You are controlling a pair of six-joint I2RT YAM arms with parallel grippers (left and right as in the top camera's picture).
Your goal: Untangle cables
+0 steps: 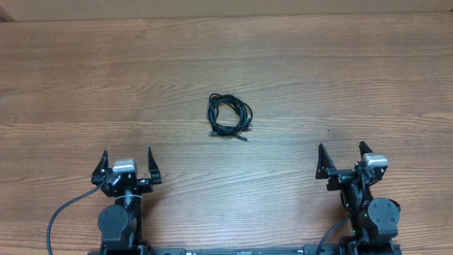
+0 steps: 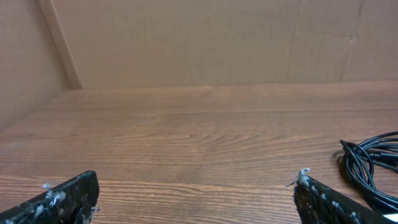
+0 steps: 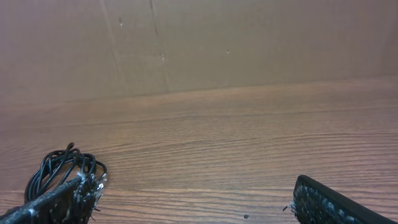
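Overhead, cables [image 1: 229, 115] coiled nearly round, plug ends [image 1: 244, 139] on near side

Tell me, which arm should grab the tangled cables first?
Probably the left. The left gripper and right gripper are both open and empty, but the left sits slightly nearer the cables on the table.

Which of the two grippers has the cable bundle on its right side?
The left gripper: the cables lie ahead to its right, whereas for the right gripper they lie left.
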